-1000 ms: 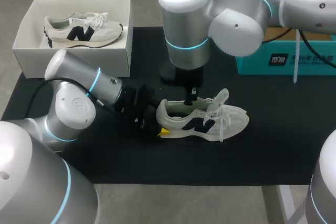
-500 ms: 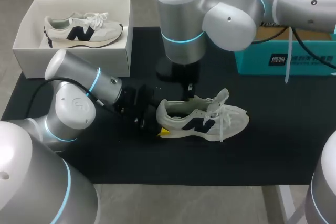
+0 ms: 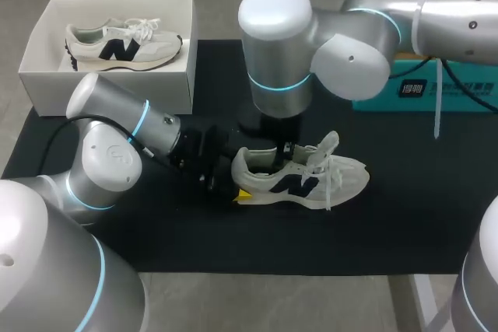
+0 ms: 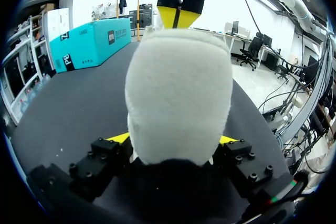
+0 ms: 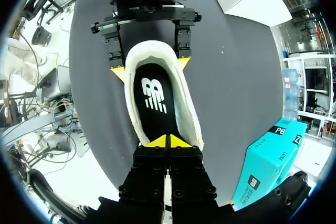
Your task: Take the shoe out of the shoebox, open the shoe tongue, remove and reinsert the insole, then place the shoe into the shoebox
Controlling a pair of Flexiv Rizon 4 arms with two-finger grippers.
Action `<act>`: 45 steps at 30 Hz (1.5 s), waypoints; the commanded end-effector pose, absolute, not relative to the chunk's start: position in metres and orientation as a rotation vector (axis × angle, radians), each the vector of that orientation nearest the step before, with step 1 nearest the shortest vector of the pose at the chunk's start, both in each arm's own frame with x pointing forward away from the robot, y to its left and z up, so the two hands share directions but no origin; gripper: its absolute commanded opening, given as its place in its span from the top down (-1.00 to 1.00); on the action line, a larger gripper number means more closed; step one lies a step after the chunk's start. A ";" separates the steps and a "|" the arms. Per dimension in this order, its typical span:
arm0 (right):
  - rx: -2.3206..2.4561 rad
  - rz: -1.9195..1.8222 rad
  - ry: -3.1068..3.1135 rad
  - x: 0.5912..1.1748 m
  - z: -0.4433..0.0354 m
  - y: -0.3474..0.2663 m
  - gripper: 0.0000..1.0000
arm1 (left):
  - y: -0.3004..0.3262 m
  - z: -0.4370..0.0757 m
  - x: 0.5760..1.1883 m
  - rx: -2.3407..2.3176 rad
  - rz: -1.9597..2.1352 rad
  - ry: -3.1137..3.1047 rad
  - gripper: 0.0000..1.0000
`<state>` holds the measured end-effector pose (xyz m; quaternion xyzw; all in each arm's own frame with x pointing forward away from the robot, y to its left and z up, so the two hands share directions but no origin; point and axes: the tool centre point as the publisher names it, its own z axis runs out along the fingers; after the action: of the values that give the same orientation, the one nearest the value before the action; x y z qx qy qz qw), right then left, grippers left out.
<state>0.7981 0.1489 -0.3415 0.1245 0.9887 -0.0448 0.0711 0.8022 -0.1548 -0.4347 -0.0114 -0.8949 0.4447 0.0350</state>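
1. The white cardboard shoebox (image 3: 109, 92) sat far left and held a second white-and-navy sneaker (image 3: 124, 44). It played no part in this step.
2. The left gripper (image 4: 173, 141) was clamped on the heel of the white mesh sneaker (image 3: 311, 180), one finger on each side. That sneaker stood on its sole on the black mat (image 3: 389, 223) mid-table, toe to the right, well apart from the shoebox.
3. The right gripper (image 5: 168, 141) hung over the sneaker's opening, fingers pressed together. Its tips were still above the black insole (image 5: 155, 100), just behind the tongue. No insole was pinched yet.
4. My read: this was the insole removal. To do it well:
   - Hold the heel clamp firm.
   - Get one tip under the insole edge, pinch it, then peel back toward the heel.
   - Don't pull straight up, or the sneaker lifts too.
   - Stay off the laces.
5. The teal cardboard box (image 3: 436, 91) sat far right, clear of the work.
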 end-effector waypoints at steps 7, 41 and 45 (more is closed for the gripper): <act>0.360 -0.124 2.992 0.804 -0.358 0.134 1.00 | -0.156 -0.438 0.802 -0.036 1.365 -2.750 1.00; 0.324 -0.038 3.055 0.815 -0.397 0.146 0.53 | -0.156 -0.438 0.802 -0.036 1.365 -2.750 1.00; 0.319 -0.032 3.072 0.819 -0.406 0.145 0.44 | -0.156 -0.438 0.802 -0.036 1.365 -2.750 1.00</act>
<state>0.8125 0.1435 -0.3952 0.1035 0.9940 -0.0116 0.0324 0.8022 -0.1548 -0.4347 -0.0114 -0.8949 0.4448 0.0351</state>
